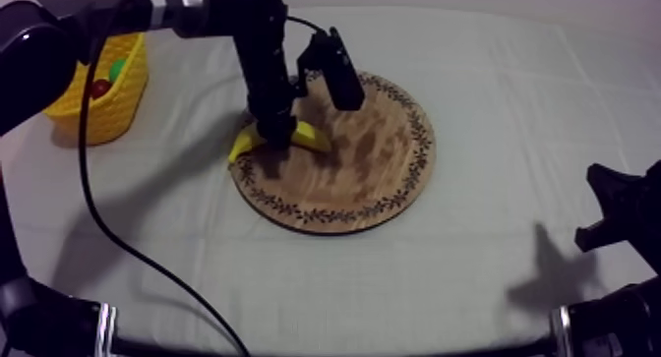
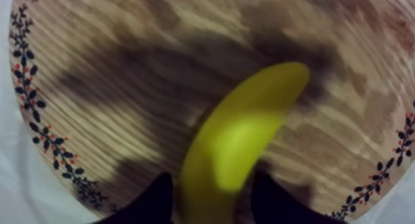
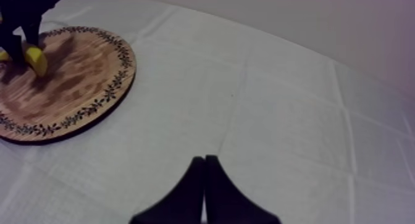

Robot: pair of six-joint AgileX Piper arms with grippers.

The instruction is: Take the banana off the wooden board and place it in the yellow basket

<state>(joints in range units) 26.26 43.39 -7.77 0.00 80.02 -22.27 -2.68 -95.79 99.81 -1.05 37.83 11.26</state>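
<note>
Banana [image 1: 310, 137] lies at the ten o'clock rim of the board [image 1: 364, 174] in the top view. The left gripper [image 1: 278, 137] is down over its middle, likely the balanced spot for lifting. The basket [image 1: 108, 110], out past the board's ten o'clock, holds a small red fruit [image 1: 99, 88] and something green [image 1: 118, 69]. The right gripper [image 1: 615, 208] sits off at four o'clock.

Left wrist view: both fingers [image 2: 151, 202] straddle the banana, closing on it.

Right wrist view: that arm's fingers lie together, closed on nothing, well clear of the work.

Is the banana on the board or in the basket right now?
On the board. The banana lies at the board's edge, with the left gripper closing on it; the basket stands apart.
</note>
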